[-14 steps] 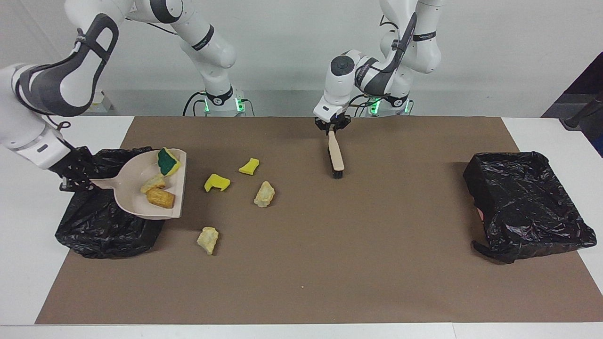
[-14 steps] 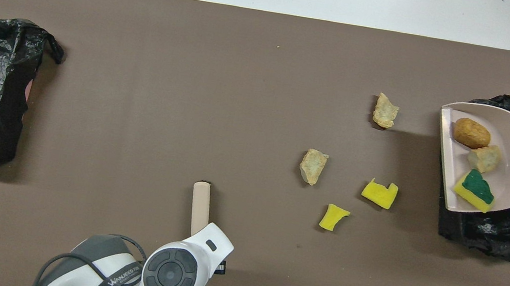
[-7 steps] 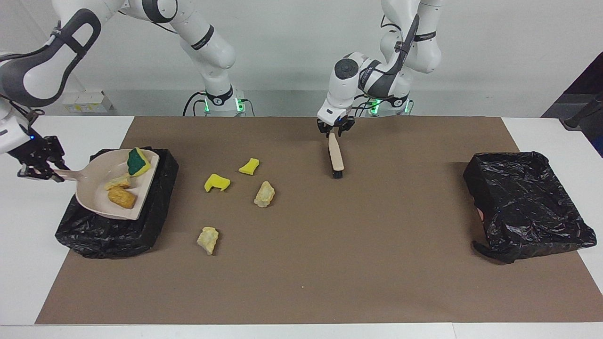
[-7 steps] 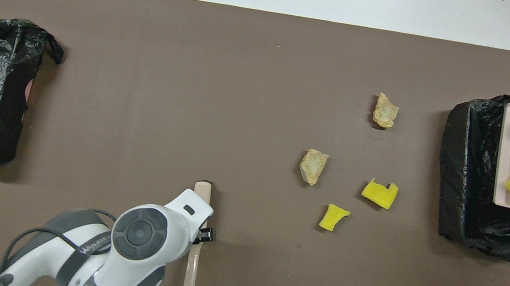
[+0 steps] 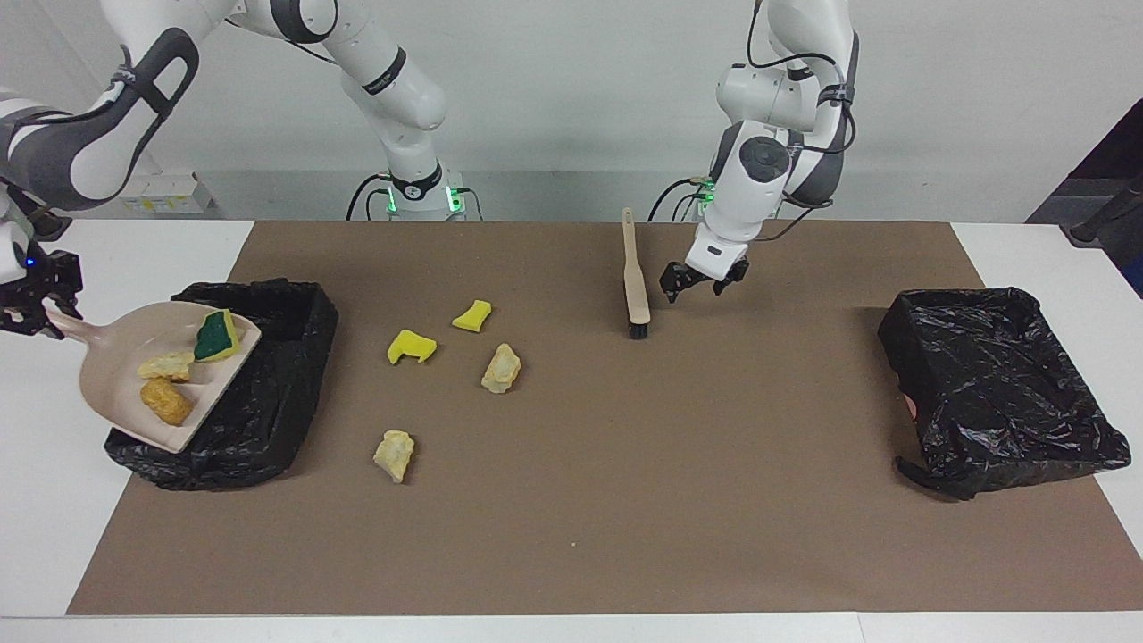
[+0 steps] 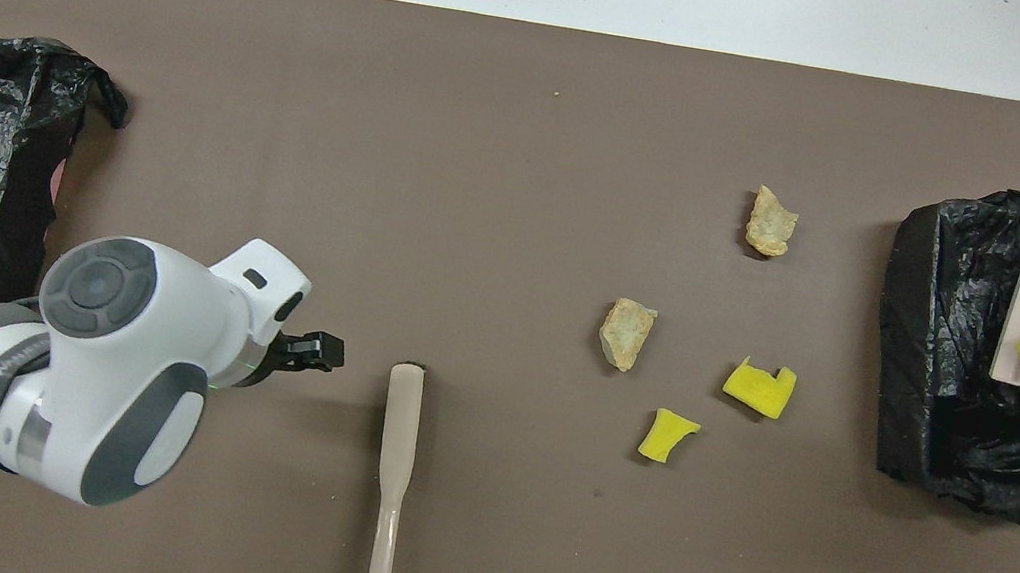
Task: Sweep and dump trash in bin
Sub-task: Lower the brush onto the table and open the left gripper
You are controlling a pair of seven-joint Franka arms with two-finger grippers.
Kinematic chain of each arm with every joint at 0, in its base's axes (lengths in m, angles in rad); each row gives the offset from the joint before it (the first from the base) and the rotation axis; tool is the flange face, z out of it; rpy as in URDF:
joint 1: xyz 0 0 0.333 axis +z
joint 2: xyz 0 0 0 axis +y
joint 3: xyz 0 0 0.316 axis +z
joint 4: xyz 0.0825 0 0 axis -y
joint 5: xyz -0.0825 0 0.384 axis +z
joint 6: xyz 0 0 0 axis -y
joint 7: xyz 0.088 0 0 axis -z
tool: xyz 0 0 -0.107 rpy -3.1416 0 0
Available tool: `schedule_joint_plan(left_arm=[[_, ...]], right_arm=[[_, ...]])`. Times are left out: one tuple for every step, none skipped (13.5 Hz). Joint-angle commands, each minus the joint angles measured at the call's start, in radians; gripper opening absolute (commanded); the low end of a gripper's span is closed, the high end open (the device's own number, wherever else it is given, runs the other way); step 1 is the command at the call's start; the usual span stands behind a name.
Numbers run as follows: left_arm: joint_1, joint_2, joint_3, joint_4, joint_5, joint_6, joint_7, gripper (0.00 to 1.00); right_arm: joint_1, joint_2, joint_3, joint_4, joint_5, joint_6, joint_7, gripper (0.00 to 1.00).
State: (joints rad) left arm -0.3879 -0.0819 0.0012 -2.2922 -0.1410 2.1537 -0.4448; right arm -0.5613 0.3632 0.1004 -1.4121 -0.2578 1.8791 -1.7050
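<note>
Spread jaws mark the left gripper [image 5: 703, 279], which hangs empty over the brown mat [image 5: 714, 500] just beside the beige brush [image 5: 635, 286] lying flat there. Pressed-together jaws on the right gripper [image 5: 36, 308] pinch the handle of the beige dustpan [image 5: 116, 393], held tilted over the black-lined bin [image 5: 286, 393] at the right arm's end. Three pieces of the trash [image 5: 170, 384] lie in the dustpan; four scraps [image 5: 446, 357] lie on the mat between bin and brush.

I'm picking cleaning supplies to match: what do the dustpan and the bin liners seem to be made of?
The dustpan looks like matte beige moulded plastic: smooth, rigid, one-piece with its handle. The bin liners look like thin glossy black plastic film: crinkled, with shiny highlights.
</note>
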Motion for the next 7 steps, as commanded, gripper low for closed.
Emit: schedule_joint_plan(left_arm=[[0.125,-0.004,-0.009,0.049,0.012,-0.066,0.144,1.0],[0.17,-0.006,-0.009,0.077,0.014,-0.092,0.178,1.0],[0.206,-0.006,-0.009,0.115,0.044,-0.133,0.216,1.0],[0.239,-0.004,-0.01,0.161,0.082,-0.179,0.257,1.0],[0.253,0.002,-0.009,0.201,0.093,-0.211,0.283,1.0],[0.28,0.007,-0.009,0.247,0.095,-0.244,0.287,1.0],[0.305,0.01,-0.009,0.297,0.097,-0.289,0.294,1.0]], right_arm=[[0.058,-0.038,0.004,-0.021,-0.114,-0.055,0.135,0.0],[0.064,-0.046,0.007,-0.022,-0.139,-0.073,0.166,0.0],[0.064,-0.047,0.005,-0.024,-0.144,-0.093,0.186,0.0],[0.066,-0.05,0.005,-0.027,-0.152,-0.121,0.205,0.0],[0.07,-0.056,0.005,-0.028,-0.175,-0.145,0.24,0.0],[0.096,-0.069,0.005,-0.037,-0.217,-0.17,0.283,0.0],[0.11,-0.096,0.007,-0.056,-0.263,-0.196,0.321,0.0]])
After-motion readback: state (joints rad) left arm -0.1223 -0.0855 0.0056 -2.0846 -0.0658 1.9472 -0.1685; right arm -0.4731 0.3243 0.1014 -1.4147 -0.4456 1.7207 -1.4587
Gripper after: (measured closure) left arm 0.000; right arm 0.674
